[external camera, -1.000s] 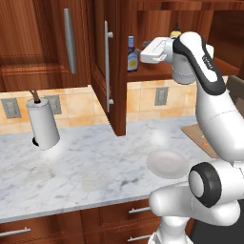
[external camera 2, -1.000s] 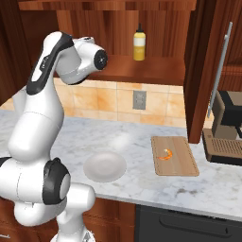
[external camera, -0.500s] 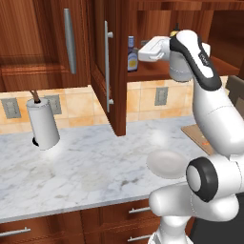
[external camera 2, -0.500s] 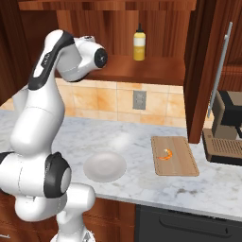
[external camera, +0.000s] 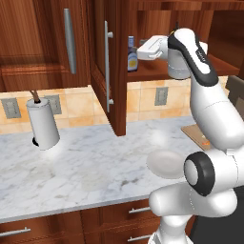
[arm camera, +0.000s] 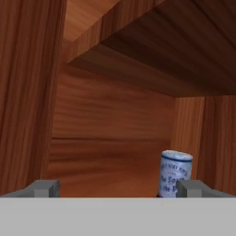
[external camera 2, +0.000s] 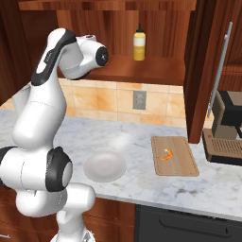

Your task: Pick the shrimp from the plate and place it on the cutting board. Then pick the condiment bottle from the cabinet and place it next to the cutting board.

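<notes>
Condiment bottle — partly hidden behind gripper

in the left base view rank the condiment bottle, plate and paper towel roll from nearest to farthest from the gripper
1. Condiment bottle: on the cabinet shelf, just left of the gripper.
2. Plate: down on the counter, below the gripper.
3. Paper towel roll: far left of the counter, by the wall.

Arm up high, reaching forward.
My gripper is level and pointing left, fingers spread wide apart with nothing between them.
</notes>
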You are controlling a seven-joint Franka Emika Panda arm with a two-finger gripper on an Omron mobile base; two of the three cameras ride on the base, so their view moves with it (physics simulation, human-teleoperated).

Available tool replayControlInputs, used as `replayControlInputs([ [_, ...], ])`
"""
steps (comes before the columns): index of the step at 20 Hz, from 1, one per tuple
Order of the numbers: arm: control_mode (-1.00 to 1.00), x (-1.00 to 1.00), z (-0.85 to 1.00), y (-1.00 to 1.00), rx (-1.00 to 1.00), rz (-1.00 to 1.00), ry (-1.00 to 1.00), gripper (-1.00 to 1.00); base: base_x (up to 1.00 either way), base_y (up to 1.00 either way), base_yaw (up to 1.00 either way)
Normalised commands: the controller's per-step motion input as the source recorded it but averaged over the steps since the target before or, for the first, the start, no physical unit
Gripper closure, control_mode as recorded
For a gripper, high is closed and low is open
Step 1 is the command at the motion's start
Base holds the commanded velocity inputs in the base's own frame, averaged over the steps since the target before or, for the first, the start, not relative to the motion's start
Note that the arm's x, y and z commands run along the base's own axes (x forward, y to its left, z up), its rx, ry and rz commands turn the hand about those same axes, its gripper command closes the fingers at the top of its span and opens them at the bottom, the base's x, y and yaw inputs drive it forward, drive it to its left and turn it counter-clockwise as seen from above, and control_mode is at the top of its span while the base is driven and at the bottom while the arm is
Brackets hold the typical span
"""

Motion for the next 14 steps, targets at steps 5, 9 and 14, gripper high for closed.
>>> replayControlInputs([
  [5,-1.0,0.14,0.0,0.0,0.0,0.0,0.0,-1.0,0.0,0.0,0.0],
  [9,-1.0,0.14,0.0,0.0,0.0,0.0,0.0,-1.0,0.0,0.0,0.0],
  [14,-1.0,0.14,0.0,0.0,0.0,0.0,0.0,-1.0,0.0,0.0,0.0],
])
